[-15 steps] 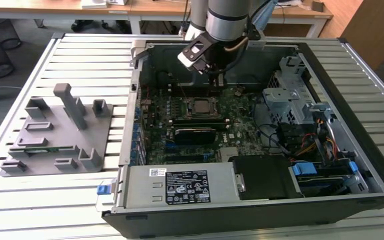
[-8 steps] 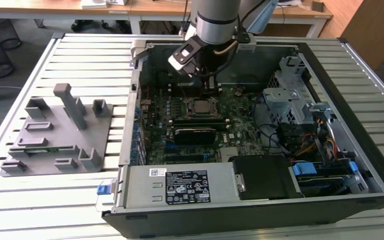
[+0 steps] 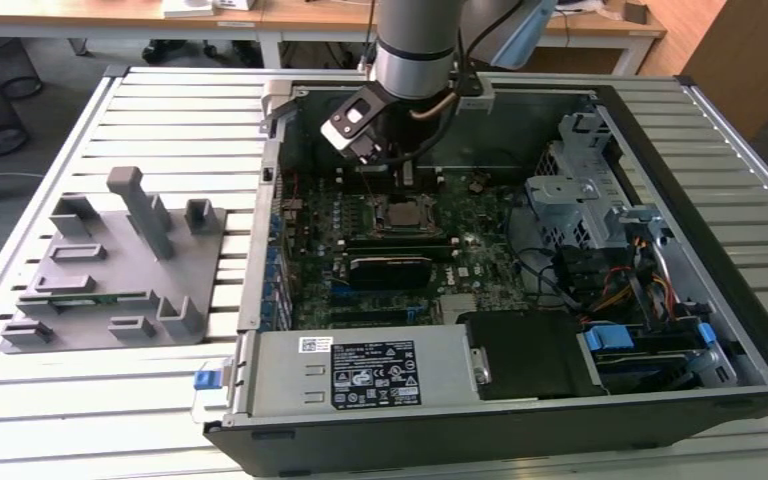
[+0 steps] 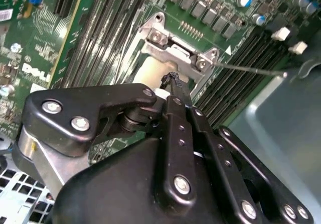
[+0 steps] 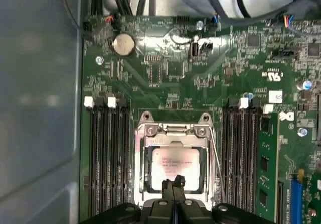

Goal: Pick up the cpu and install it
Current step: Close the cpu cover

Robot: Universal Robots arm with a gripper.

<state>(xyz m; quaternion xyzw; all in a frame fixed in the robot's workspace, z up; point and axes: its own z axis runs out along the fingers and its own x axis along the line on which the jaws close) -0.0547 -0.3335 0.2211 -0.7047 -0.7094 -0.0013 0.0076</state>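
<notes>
Slatted table (image 3: pixel 91 400), open computer case (image 3: pixel 491 432), cpu (image 5: pixel 173 159) in socket (image 5: pixel 173 129) between memory slots (image 5: pixel 108 158), end effector (image 5: pixel 173 185) clenched above.

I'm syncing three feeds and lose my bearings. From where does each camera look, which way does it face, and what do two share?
Exterior view: off the arm, up high, looking down into the open computer case on the slatted table; the arm shows.
First wrist view: on the wrist, facing the motherboard squarely; the shut gripper is over the cpu.
Second wrist view: on the wrist, slanting along the gripper's black linkage toward the socket.
Shared: both wrist views show the gripper tips at the socket.
</notes>
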